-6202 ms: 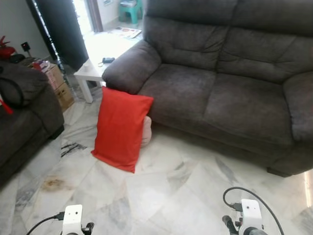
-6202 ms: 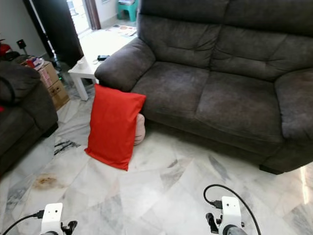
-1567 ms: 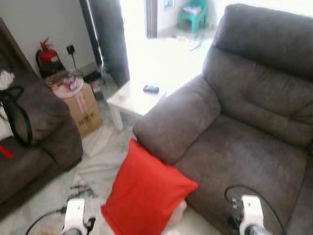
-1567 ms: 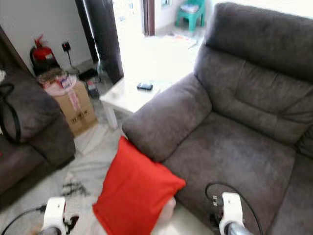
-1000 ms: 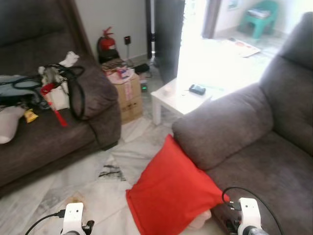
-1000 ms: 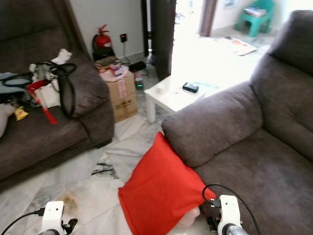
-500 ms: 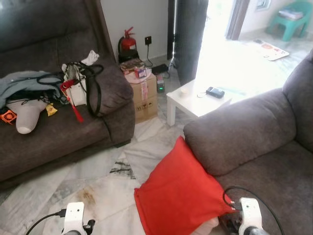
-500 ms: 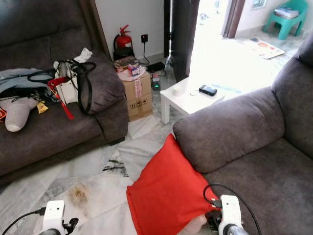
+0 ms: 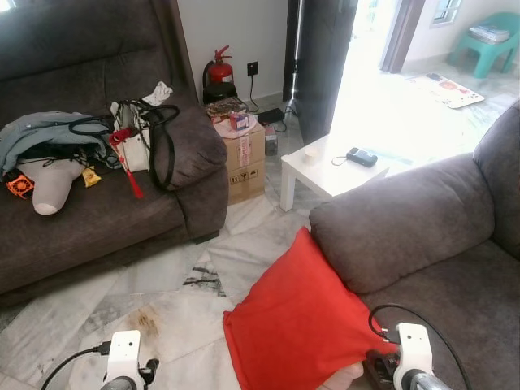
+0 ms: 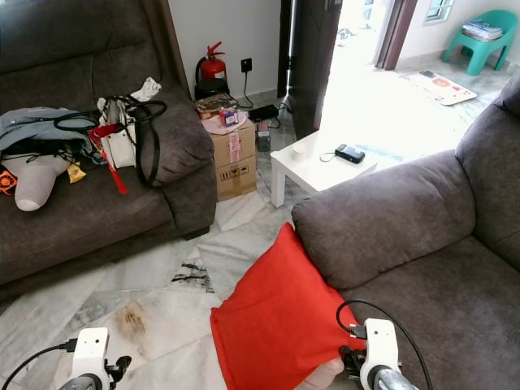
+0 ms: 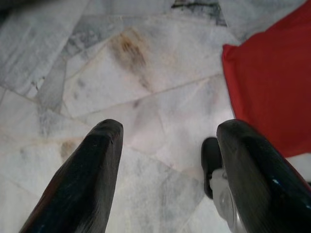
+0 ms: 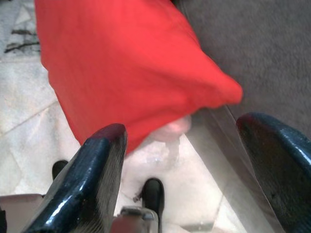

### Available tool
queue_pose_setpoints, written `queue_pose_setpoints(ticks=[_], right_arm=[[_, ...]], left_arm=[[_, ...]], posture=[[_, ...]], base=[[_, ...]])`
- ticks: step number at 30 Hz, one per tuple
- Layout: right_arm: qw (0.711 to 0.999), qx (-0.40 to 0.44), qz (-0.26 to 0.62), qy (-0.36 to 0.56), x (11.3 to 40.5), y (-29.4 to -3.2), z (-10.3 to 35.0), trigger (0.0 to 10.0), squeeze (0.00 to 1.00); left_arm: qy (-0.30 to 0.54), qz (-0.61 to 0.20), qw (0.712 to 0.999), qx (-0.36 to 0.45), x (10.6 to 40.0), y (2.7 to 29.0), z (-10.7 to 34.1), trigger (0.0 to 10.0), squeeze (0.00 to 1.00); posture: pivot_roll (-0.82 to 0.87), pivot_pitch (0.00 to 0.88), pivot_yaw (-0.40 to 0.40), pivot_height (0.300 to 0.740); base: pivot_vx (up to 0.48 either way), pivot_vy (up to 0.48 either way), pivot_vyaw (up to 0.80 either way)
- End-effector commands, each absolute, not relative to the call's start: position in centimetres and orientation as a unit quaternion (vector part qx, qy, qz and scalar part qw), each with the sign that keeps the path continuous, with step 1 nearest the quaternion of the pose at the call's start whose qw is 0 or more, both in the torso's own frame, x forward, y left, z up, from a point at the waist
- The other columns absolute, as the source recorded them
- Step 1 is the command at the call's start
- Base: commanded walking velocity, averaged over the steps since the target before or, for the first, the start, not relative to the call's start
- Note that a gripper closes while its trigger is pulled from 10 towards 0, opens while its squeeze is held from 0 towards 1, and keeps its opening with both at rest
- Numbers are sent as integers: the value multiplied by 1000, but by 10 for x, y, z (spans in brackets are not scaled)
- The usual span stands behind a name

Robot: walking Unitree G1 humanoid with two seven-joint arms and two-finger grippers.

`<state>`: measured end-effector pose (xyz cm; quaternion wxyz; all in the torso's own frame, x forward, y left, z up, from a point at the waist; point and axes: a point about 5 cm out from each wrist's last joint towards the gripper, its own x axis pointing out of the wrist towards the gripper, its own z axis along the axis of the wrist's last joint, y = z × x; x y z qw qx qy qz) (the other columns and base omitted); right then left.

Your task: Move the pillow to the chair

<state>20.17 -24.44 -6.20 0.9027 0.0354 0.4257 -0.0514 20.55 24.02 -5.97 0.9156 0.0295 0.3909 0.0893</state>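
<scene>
The left gripper point(image 11: 165, 170) hangs low over the marble floor point(image 9: 162, 292), its fingers point(image 11: 85, 179) spread wide and holding nothing; a brown stain point(image 11: 129, 48) on the tiles lies ahead of them. Beyond and to their left stands a dark sofa point(image 9: 81, 219) heaped with a black-strapped bag point(image 9: 142, 138), a grey garment point(image 9: 45, 130) and a pale cushion point(image 9: 53, 183). Further off sit a cardboard box point(image 9: 244, 162), a red fire extinguisher point(image 9: 219, 69) by the wall, and a small white bench point(image 9: 325, 175) carrying a dark phone point(image 9: 361, 157)

The red pillow point(image 9: 301, 325) stands on the floor between the two grippers, leaning against the arm of the grey chair point(image 9: 406, 236). One of its corners reaches close to the left fingers' right side

The right gripper point(image 12: 187, 170) hovers just above the pillow's lower corner, its fingers point(image 12: 95, 179) spread wide apart and not touching the fabric. A pale object point(image 12: 172, 128) peeks from under the pillow, directly ahead of those fingers, and the chair's grey front runs along their right
</scene>
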Motion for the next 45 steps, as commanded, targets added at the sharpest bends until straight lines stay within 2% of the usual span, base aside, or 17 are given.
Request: queue_pose_setpoints(ticks=[1, 6, 11, 23, 34, 36, 38, 45], right_arm=[[903, 40, -55, 425, 203, -243, -62, 10000, 0], [905, 30, -55, 421, 210, -242, -59, 10000, 0], [904, 43, -72, 420, 210, -244, -58, 10000, 0], [899, 60, -108, 420, 198, -256, -61, 10000, 0], [902, 63, -111, 412, 202, -259, -58, 10000, 0], [903, 62, -110, 412, 203, -258, -57, 10000, 0], [903, 63, -109, 411, 204, -257, -57, 10000, 0], [903, 63, -98, 413, 203, -252, -59, 10000, 0]], left_arm=[[396, 87, 913, 36, 205, 244, -59, 10000, 0], [396, 49, 916, 32, 214, 238, -56, 10000, 0], [396, 55, 916, 23, 215, 236, -56, 10000, 0], [415, 22, 909, 20, 205, 224, -65, 10000, 0], [398, 12, 917, 20, 212, 219, -61, 10000, 0], [384, 4, 923, 18, 230, 196, -56, 10000, 0], [377, -1, 926, 17, 238, 186, -52, 10000, 0], [393, 24, 919, 27, 226, 199, -58, 10000, 0]], posture=[[3, 0, 41, 740], [4, 0, 34, 740], [3, 0, 27, 740], [-112, 0, 90, 740], [-107, 0, 85, 740], [-105, 0, 88, 740], [-100, 0, 88, 740], [-75, 0, 97, 740]], base=[[0, 0, 0], [0, 0, 0], [0, 0, 0], [0, 0, 0], [0, 0, 0], [0, 0, 0], [0, 0, 0], [0, 0, 0]])
